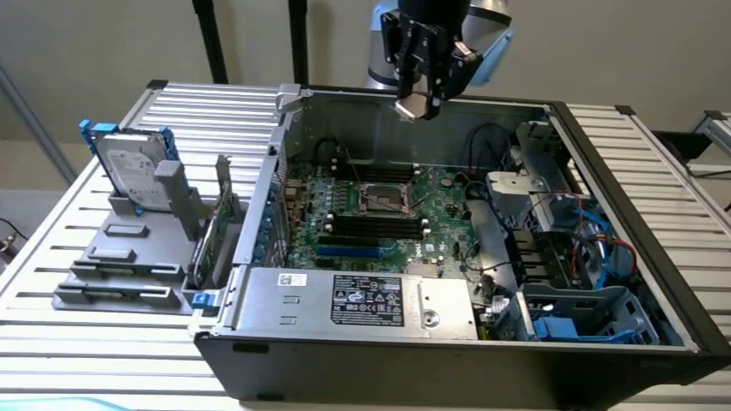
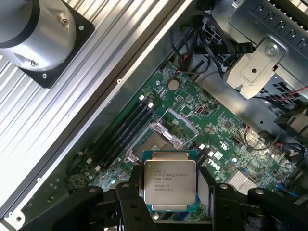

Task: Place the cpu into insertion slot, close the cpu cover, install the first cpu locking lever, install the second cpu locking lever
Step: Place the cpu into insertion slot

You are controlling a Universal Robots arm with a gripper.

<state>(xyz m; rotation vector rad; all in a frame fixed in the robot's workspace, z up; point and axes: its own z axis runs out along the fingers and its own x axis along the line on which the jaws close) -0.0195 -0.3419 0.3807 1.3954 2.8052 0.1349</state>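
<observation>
The black gripper (image 1: 418,101) clasps the flat, square, matte-silver cpu (image 2: 170,180) by its edges, high over the motherboard in the open metal case (image 1: 457,368), while the dark-centred, metal-rimmed insertion slot (image 1: 383,199) lies exposed mid-way across the green motherboard (image 2: 216,125), with open air above.

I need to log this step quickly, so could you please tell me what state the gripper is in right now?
Gripper: holding the cpu by its edges.

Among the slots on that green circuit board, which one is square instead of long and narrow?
The silvery-rimmed insertion slot, square with a dark centre. The black memory slots on either side of it are long strips.
</observation>
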